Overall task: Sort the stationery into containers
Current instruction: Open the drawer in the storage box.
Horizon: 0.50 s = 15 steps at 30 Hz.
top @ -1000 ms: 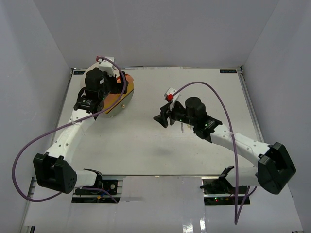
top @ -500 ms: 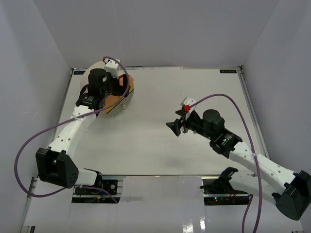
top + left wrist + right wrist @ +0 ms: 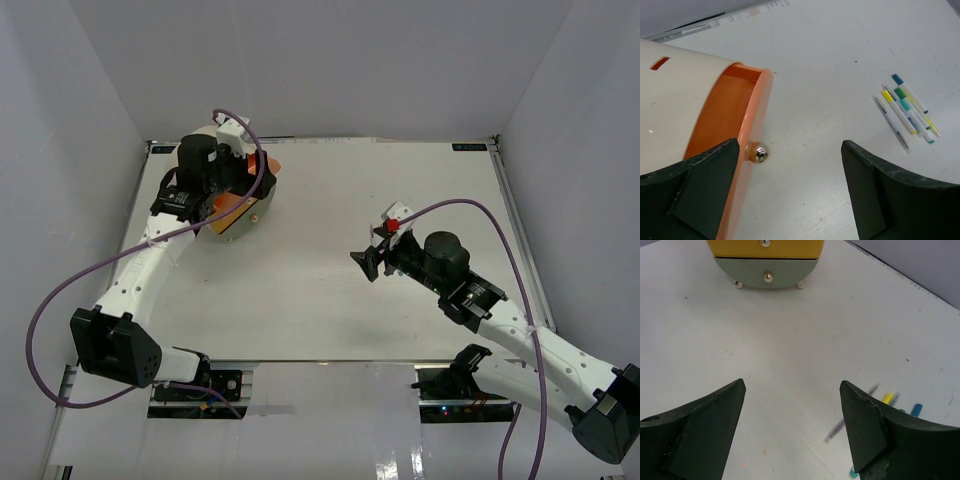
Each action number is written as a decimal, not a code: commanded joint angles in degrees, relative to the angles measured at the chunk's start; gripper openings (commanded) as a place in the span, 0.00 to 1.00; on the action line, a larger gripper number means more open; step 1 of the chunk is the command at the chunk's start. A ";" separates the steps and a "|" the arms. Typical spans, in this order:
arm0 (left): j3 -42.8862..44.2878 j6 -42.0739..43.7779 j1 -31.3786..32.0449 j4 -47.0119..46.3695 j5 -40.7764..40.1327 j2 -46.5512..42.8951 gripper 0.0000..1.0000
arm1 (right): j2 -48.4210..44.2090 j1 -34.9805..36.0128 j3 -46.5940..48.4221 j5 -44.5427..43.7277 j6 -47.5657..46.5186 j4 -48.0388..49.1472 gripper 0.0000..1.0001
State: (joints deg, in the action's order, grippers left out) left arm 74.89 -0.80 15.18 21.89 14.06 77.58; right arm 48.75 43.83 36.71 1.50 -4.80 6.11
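On the table (image 3: 830, 60), clustered pens (image 3: 904, 109).

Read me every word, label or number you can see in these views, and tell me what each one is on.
None can be read.
Printed strip on the table at its far edge: blurred, unreadable.
Dark labels at the far corners: too small to read.
Pens: no legible print.
Cream organizer: no lettering seen.

White table (image 3: 300, 300) bears cream organizer (image 3: 675, 95) and pens (image 3: 900, 114).
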 commanded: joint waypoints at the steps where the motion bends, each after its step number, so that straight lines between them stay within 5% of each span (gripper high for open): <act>1: 2.54 -2.01 0.20 1.49 4.65 0.03 0.94 | -1.38 -0.33 -0.23 -1.32 -0.56 1.01 0.83; 9: 2.28 -4.12 0.29 2.54 8.26 0.38 0.94 | -1.73 -0.33 -0.32 -3.43 -0.21 0.75 0.86; 15: 3.07 -3.25 0.38 1.14 -1.64 -1.99 0.95 | -1.64 -0.33 -0.59 -2.82 -0.56 0.75 0.86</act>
State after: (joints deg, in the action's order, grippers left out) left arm 75.57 -4.10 15.29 23.79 18.02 78.08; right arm 47.90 43.72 36.62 -0.93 -4.91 6.02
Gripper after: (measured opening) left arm 0.950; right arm 0.864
